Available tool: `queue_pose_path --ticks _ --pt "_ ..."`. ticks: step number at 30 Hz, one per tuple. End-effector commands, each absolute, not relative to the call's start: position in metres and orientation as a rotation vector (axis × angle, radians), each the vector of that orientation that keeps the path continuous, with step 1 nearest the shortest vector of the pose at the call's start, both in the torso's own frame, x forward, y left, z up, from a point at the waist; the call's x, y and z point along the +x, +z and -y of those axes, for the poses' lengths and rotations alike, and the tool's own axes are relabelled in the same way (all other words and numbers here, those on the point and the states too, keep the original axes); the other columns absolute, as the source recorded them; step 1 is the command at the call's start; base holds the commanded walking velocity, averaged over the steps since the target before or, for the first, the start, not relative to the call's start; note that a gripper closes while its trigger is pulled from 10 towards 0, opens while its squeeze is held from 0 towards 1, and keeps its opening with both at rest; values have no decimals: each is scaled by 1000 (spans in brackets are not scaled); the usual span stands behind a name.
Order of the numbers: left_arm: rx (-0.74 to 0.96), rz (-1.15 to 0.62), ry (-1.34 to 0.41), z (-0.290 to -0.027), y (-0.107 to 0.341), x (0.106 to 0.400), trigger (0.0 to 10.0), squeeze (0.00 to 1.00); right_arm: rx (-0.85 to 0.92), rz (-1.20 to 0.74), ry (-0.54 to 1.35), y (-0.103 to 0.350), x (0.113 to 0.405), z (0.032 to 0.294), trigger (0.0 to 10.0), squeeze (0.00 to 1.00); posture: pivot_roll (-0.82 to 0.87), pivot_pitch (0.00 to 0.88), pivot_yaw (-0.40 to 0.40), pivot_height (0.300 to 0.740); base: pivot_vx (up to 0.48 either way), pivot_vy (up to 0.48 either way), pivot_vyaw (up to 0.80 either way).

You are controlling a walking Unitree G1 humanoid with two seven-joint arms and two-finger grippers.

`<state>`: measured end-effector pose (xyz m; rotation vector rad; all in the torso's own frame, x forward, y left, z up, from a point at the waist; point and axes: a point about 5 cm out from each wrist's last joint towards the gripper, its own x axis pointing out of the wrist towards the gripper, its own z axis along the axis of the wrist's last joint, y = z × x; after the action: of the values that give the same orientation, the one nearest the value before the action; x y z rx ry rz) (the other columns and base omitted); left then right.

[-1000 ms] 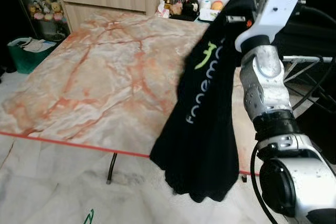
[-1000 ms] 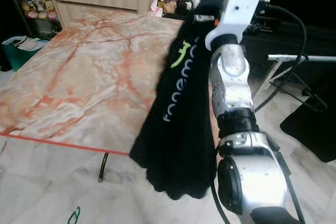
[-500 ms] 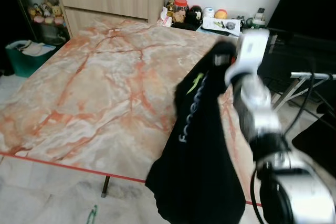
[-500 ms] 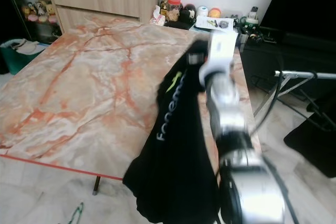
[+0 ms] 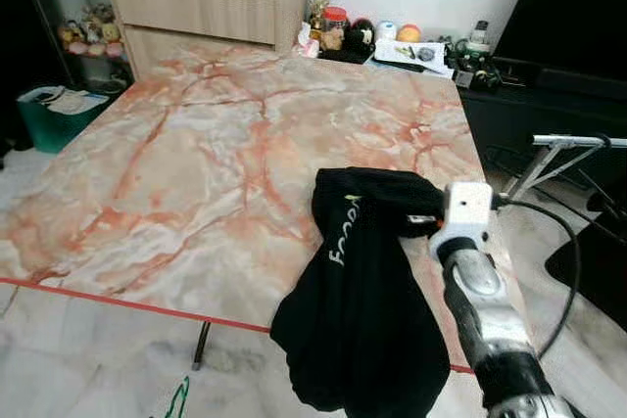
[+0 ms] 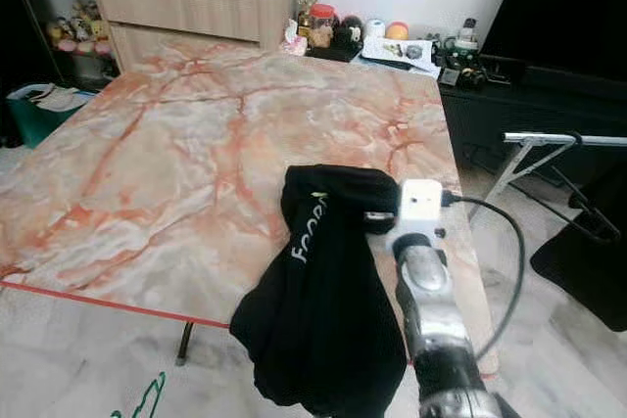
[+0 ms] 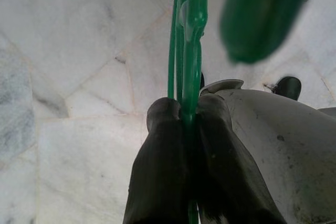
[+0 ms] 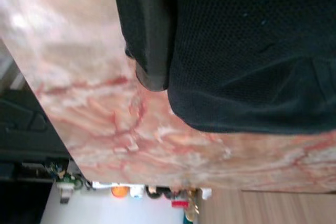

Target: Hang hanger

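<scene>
Broadly, you are facing a marble worktop (image 5: 196,144) veined in orange, which fills the head views from 9 o'clock across to past centre; a wooden cabinet (image 5: 206,7) stands behind it at 12 o'clock with small clutter along the wall. Next in size is the black garment (image 5: 358,310), printed with pale lettering. Its upper part is bunched on the worktop near the right edge, while most of the cloth spills over the near edge toward 6 o'clock and hangs off the floor. It looks set there so the slab carries the weight and the collar end stays reachable.

Your right hand (image 5: 416,219) lies at the bunched top of the cloth, at about 4 o'clock in the left eye view, its silver arm running down to the frame's lower right. The right wrist view adds what the head views cannot: one black finger (image 8: 149,35) lies along the fabric just above the marble. Whether that hand is pinching the cloth or merely resting on it, you cannot tell.

The green hanger (image 7: 188,51) is low beside the robot, over the pale floor tiles (image 7: 68,51). The left wrist view shows your left hand (image 7: 188,124) closed narrow on its thin wire, both pads pressed to it. In the head views it is just a green sliver at 7 o'clock (image 5: 176,400). Judging by this, the hanger is held ready and threading it into the garment is not yet done.
</scene>
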<state>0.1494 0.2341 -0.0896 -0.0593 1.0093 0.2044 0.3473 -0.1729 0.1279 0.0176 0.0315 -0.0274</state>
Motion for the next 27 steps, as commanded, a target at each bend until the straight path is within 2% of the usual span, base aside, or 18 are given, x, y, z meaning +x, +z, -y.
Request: queue_pose_path --ticks 1,2,3,4,9,15,27 --pt "-63 -1076 182 -228 -97 134 10000 0 32 -11 -50 134 343 177 10000 16 87 113 -84 740 0 0 0" --pt "-63 -1077 182 -228 -97 134 10000 0 23 -20 -37 130 338 176 10000 941 86 109 -85 740 0 0 0" --pt "-63 -1077 182 -228 -97 134 10000 0 23 -20 -37 130 338 176 10000 941 86 109 -85 740 0 0 0" --pt "-64 -1077 182 -228 -97 134 10000 0 15 -28 -26 128 333 175 10000 1000 86 106 -87 740 0 0 0" --pt "-63 -1077 180 -228 -97 133 10000 0 19 -69 4 116 319 169 10000 1000 88 100 -91 740 0 0 0" --pt "-52 -1081 178 -230 -98 131 10000 0 -32 -56 128 115 294 162 10000 1000 83 91 -96 740 0 0 0" --pt "-46 -1082 173 -230 -98 130 10000 0 0 -36 106 112 249 165 10000 1000 83 80 -103 740 0 0 0"
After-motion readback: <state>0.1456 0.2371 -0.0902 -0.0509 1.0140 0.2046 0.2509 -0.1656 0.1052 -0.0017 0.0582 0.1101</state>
